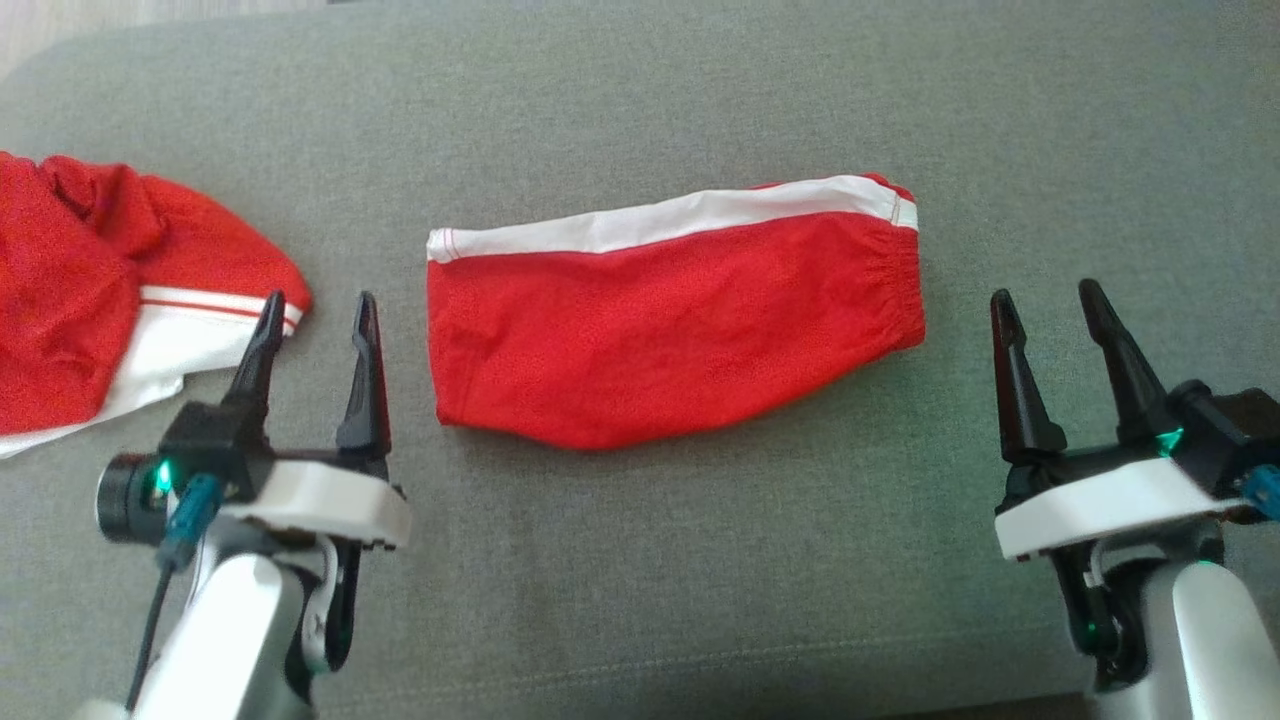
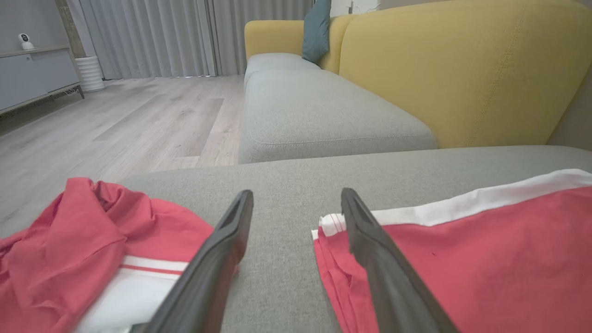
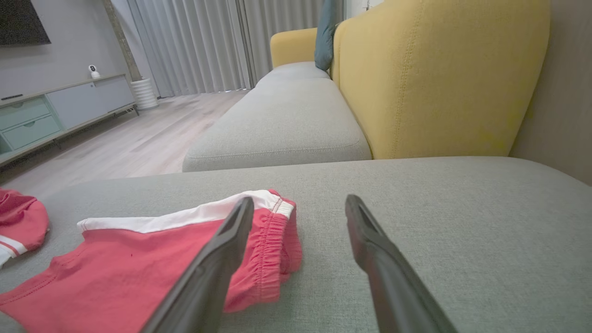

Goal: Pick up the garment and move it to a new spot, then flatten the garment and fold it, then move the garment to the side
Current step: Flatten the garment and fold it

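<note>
Lying folded on the grey cushion, the red garment sits between the left end effector and the right end effector, both released and empty. Moving it aside seems next: pinch every layer at each short edge, lift evenly, and land clear of the crumpled red cloth beside the left end effector. No label or writing is legible.

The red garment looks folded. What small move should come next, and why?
Probably bring the left gripper and right gripper to the ends of the folded garment: both stand open beside it, holding nothing, and moving it aside remains.
</note>
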{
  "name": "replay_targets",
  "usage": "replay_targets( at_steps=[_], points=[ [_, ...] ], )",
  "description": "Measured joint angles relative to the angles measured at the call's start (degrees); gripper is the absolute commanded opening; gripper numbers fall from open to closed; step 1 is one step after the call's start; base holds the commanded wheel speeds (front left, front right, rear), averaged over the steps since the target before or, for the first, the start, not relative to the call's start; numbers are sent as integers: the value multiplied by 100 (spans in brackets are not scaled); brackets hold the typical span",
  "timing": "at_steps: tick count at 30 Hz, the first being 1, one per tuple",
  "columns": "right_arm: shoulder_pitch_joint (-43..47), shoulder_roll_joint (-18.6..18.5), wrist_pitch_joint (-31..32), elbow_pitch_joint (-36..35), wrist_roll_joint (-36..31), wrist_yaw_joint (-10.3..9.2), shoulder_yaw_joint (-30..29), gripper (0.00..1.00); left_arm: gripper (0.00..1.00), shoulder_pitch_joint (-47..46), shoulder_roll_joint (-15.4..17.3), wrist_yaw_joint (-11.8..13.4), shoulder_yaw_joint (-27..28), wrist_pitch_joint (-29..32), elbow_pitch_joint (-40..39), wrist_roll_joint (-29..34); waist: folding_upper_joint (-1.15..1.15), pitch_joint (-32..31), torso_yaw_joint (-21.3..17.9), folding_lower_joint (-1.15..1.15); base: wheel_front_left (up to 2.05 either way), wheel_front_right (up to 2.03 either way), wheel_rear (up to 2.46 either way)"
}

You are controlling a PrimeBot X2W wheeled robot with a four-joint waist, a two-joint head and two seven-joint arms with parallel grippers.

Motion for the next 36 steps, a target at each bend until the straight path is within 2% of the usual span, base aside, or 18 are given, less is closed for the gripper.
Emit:
replay_targets(
  at_steps=[8,23,28,36],
  points=[
    [47,-44,130,-34,-41,0,-48,100,100,309,1,7,110,-1,-261,194,0,-107,24,0,0,0,0],
    [158,-172,355,-30,-27,0,-10,100,100,377,-133,-235,225,-1,-276,353,0,-95,114,0,0,0,0],
    [-2,-301,660,325,92,0,187,100,100,350,-216,-297,245,-1,-305,443,0,113,169,0,0,0,0],
    [-1191,-546,1007,1378,380,0,439,100,100,-74,-374,-497,230,-2,-309,556,0,521,378,1,0,0,0]
  ],
)
